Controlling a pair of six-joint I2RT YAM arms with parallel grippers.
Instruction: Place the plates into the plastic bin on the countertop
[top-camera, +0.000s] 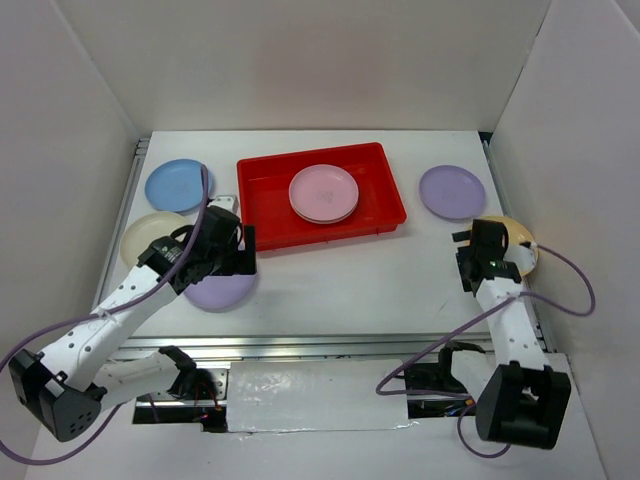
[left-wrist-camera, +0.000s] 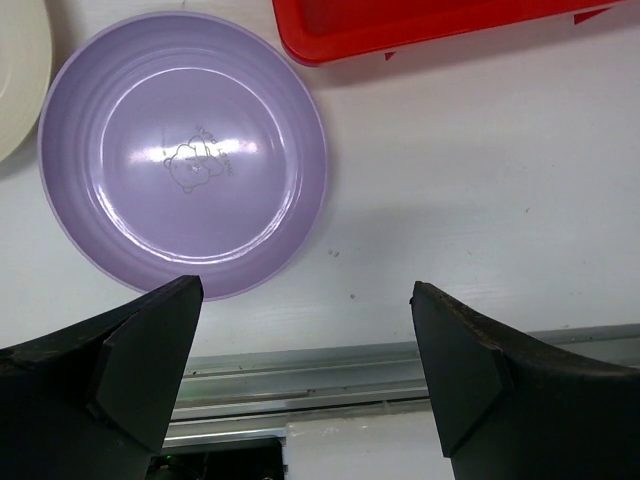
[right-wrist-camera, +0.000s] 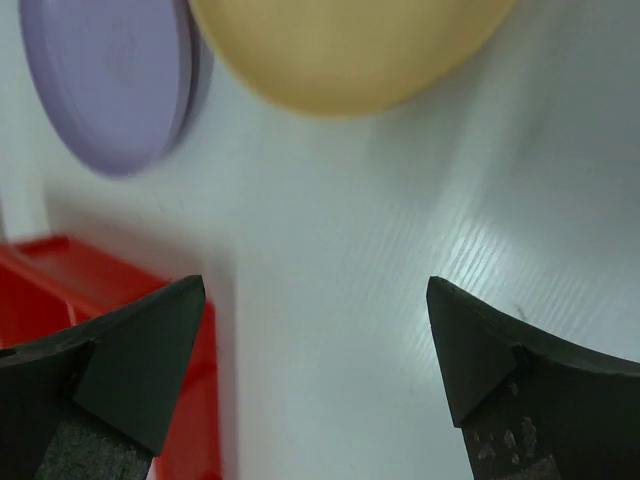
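The red plastic bin (top-camera: 265, 205) lies at the back centre of the countertop (top-camera: 400, 280) and holds stacked pink plates (top-camera: 323, 192). A blue plate (top-camera: 174, 185) and a cream plate (top-camera: 143, 238) lie to its left. My left gripper (top-camera: 238, 255) hovers open and empty over the near edge of a purple plate (left-wrist-camera: 185, 150), with the bin's corner (left-wrist-camera: 400, 25) just beyond. On the right lie another purple plate (top-camera: 452, 191) and a yellow plate (top-camera: 527, 250). My right gripper (top-camera: 478, 258) stands open and empty beside the yellow plate (right-wrist-camera: 350, 50).
White walls enclose the countertop on three sides. A metal rail (left-wrist-camera: 350, 375) runs along the near edge, just below the left fingers (left-wrist-camera: 150, 340). Purple cables trail from both arms near the bases.
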